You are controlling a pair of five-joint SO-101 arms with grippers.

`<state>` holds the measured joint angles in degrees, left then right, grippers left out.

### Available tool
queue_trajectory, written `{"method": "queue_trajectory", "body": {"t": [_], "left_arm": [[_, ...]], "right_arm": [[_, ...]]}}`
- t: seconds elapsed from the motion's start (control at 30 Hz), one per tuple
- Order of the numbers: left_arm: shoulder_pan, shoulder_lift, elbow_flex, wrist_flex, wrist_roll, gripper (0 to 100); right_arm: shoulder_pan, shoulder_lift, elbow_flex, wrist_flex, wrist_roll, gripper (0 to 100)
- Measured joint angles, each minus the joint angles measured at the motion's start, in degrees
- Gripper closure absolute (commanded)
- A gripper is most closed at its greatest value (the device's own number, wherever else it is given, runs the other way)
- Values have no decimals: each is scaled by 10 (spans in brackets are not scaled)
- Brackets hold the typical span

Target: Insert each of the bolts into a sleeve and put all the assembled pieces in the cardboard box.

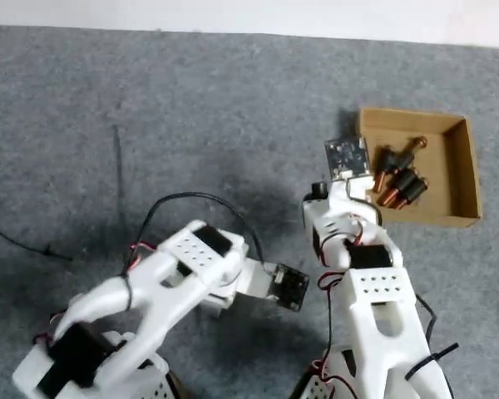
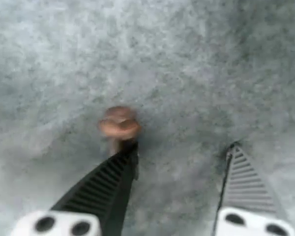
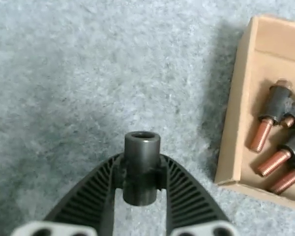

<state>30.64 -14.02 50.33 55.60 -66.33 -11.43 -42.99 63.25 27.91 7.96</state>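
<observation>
- Right jaws clamped on black sleeve (image 3: 142, 167), bore up.
- Cardboard box (image 3: 238, 98) just beside those jaws; holds several assembled pieces (image 3: 278, 104).
- Left jaws apart; copper bolt (image 2: 119, 124) at one tip, on table (image 2: 211, 73).

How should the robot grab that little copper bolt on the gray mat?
Probably grip the copper bolt by its thin shank, just behind the wider head, coming down from above. It sits by one jaw of the open left gripper, so shift sideways first.

Matt sleeve (image 3: 142, 162); coppery metal bolts (image 3: 261, 135) (slight sheen); cardboard box (image 3: 236, 123); fuzzy cloth tabletop (image 3: 88, 73).
</observation>
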Motion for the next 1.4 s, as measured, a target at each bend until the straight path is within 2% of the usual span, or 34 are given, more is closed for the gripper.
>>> {"method": "queue_trajectory", "body": {"t": [0.23,0.37,0.7,0.9,1.03,1.1,1.17,1.27,1.4], "left_arm": [[1,-135,-10,36,0,736],[1,-144,-8,33,0,737],[-14,40,2,-91,0,737],[-25,79,-20,-93,19,739],[-26,81,-21,-93,21,831],[-26,81,-21,-78,22,866],[-25,83,-25,-44,20,859],[-25,82,-33,9,-20,840],[-25,86,-43,34,-39,839]], "right_arm": [[0,0,18,-25,0,994],[0,0,18,-26,0,994],[0,0,18,-28,0,994],[0,0,18,-28,0,994],[0,0,18,-28,0,994],[0,0,18,-28,0,994],[0,0,18,-28,0,994],[0,0,18,-28,0,994],[0,0,18,-28,0,994]]}}
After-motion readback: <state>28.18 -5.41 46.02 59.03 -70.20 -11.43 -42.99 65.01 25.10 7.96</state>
